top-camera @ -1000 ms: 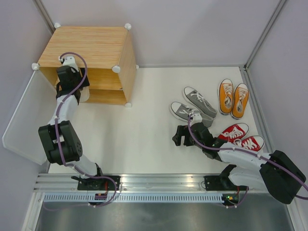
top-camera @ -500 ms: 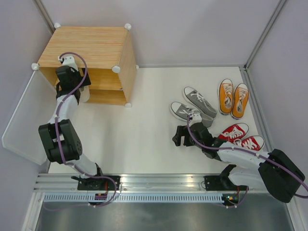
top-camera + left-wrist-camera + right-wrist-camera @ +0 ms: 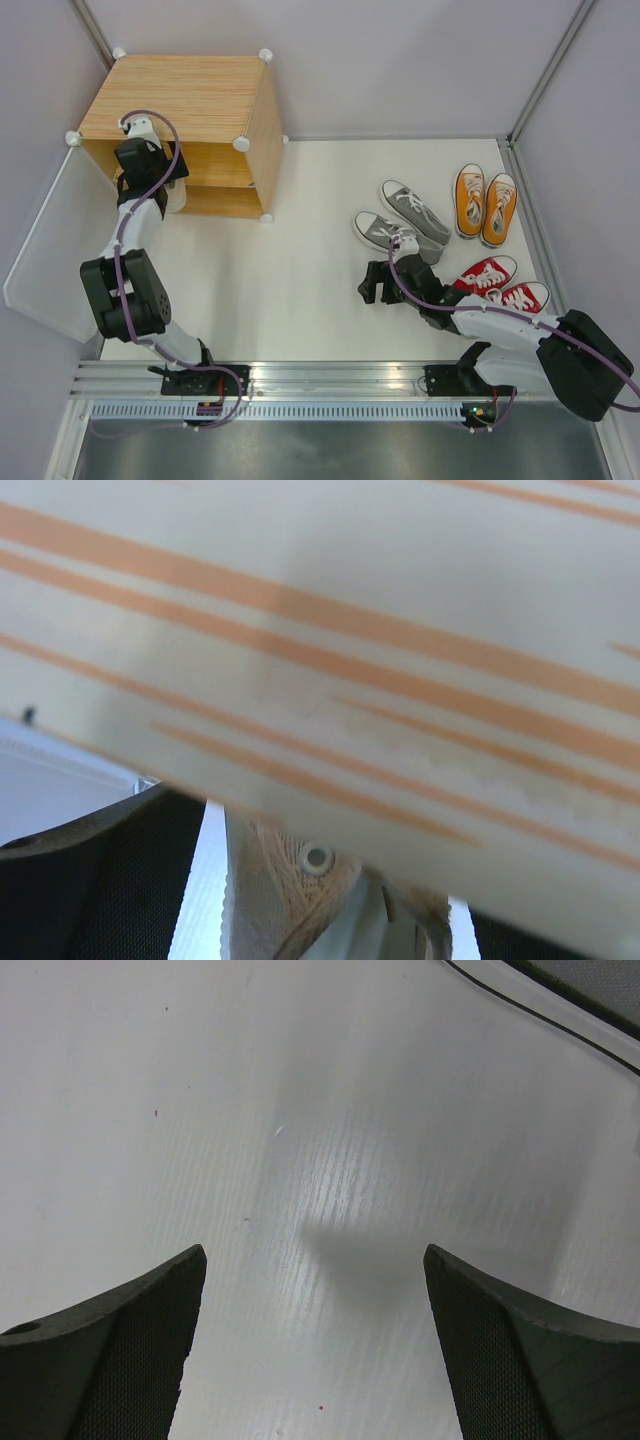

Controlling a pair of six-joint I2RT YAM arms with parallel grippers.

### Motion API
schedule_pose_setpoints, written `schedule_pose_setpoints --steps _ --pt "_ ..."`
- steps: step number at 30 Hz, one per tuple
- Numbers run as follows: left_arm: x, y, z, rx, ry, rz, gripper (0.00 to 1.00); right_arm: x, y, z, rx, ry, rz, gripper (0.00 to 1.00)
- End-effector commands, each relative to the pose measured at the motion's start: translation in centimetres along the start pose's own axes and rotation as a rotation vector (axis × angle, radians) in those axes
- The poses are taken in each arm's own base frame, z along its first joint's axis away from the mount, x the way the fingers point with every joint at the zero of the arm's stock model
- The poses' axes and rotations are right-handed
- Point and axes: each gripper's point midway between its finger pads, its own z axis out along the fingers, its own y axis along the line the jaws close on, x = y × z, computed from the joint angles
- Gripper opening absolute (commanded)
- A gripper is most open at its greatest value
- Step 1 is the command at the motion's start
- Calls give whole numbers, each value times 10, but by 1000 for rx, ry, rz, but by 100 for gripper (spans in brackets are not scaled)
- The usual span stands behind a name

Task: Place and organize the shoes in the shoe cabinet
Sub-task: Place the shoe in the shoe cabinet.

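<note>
**Q:** Where does the shoe cabinet stand?

**A:** At the far left corner of the white table, its open front facing the arms.

**Q:** And the shoes?

**A:** The grey pair lies well to the cabinet's right. The orange pair is farther right, and the red pair is right of the cabinet and nearer the arm bases. A cream shoe sits at the cabinet's front under a wood panel; I cannot tell which compartment.

**Q:** What are the arms doing?

**A:** The left end effector is at the cabinet's opening, spread wide on either side of the cream shoe without touching it. The right end effector is well right of the cabinet beside the grey pair, spread wide over bare table and holding nothing.
</note>
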Motion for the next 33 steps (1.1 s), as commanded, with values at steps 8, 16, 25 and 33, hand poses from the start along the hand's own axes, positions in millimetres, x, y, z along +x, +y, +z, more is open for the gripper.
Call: schedule_pose_setpoints --steps 8,16,25,33 --pt "-54 -7 -29 43 -142 -82 100 -20 16 1 -58 -49 -4 93" --pt "-78 -16 -49 94 -186 -113 100 -19 17 2 -65 -43 -7 93" --pt "-87 -18 -55 104 -176 -115 100 -16 18 2 -70 -31 -12 92" --pt "-72 -19 -62 103 -135 -113 100 -16 18 2 -70 -31 -12 92"
